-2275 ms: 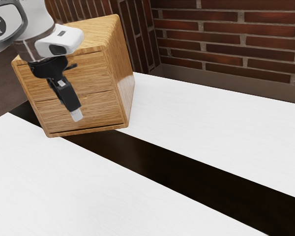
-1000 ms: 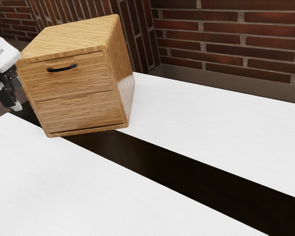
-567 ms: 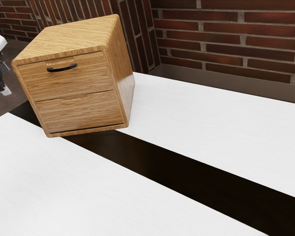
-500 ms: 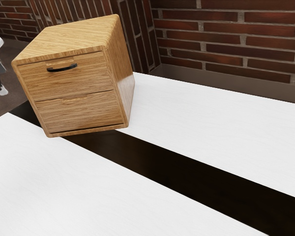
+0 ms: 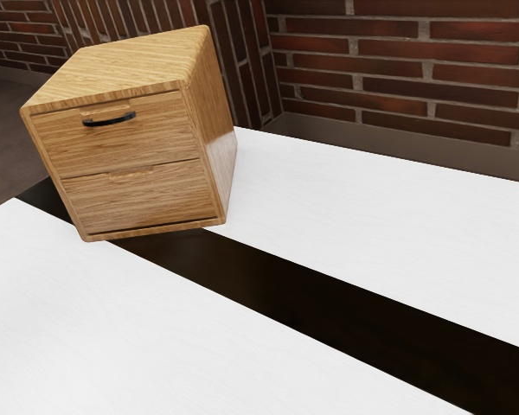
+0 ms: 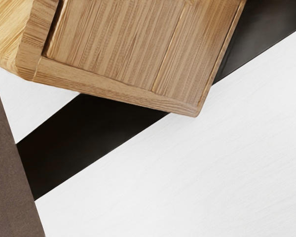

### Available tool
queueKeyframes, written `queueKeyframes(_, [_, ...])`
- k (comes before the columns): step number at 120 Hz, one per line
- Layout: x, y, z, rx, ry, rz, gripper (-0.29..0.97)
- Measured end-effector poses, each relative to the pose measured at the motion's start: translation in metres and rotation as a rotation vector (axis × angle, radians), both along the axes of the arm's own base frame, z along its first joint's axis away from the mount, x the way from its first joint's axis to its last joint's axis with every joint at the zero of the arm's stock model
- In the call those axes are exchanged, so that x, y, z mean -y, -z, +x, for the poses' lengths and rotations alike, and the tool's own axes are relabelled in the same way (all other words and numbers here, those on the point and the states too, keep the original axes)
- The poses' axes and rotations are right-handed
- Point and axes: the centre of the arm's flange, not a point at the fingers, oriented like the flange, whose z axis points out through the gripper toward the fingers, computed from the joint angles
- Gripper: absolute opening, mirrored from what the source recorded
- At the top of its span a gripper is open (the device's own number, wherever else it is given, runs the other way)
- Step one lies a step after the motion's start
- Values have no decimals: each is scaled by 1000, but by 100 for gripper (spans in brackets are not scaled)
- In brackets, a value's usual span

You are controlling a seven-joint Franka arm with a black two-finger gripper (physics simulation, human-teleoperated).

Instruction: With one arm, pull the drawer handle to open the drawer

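A wooden two-drawer cabinet (image 5: 134, 130) stands tilted at the back left of the table in the exterior view. Its top drawer (image 5: 112, 134) carries a black curved handle (image 5: 108, 118). The lower drawer (image 5: 138, 194) has a wooden pull. Both drawer fronts look level with the cabinet's frame. In the wrist view the cabinet's lower front (image 6: 133, 44) and its bottom rail (image 6: 113, 89) lie close ahead of my hand, seen from a short distance back over the table.
The white table (image 5: 355, 216) has a broad black stripe (image 5: 329, 320) running diagonally under the cabinet. A brick wall (image 5: 398, 60) closes the back. Brown floor (image 6: 5, 187) lies past the table's edge beside the cabinet.
My arm has drawn back from the cabinet's front toward the exterior view's left and gone out of that picture. The cabinet and its drawers have not moved.
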Motion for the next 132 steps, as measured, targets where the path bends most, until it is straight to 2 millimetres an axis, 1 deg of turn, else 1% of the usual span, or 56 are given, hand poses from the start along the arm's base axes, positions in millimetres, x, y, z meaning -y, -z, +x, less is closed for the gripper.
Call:
queueKeyframes(11, [1, -3, 2, 13, 8, 4, 68])
queueKeyframes(21, [9, -3, 12, 22, 34, -2, 68])
queueKeyframes(30, [28, -11, 27, 41, 79, -10, 68])
queueKeyframes(36, [47, -21, 37, 60, 119, -13, 68])
queueKeyframes(40, [59, -23, 47, 63, 147, -20, 68])
queueKeyframes(43, [66, -18, 57, 54, 165, -30, 68])
queueKeyframes(51, [81, 7, 89, 14, 209, -60, 68])
queueKeyframes(57, [88, 21, 105, -9, 228, -77, 68])
queueKeyframes(62, [88, 29, 111, -17, 231, -89, 68])
queueKeyframes(71, [82, 37, 118, -22, 225, -95, 68])
queueKeyframes(83, [75, 39, 121, -19, 219, -96, 68])
queueKeyframes(102, [73, 41, 129, -9, 222, -91, 68])
queueKeyframes(117, [68, 53, 137, -13, 221, -93, 68])
queueKeyframes(132, [64, 59, 141, -7, 218, -90, 68])
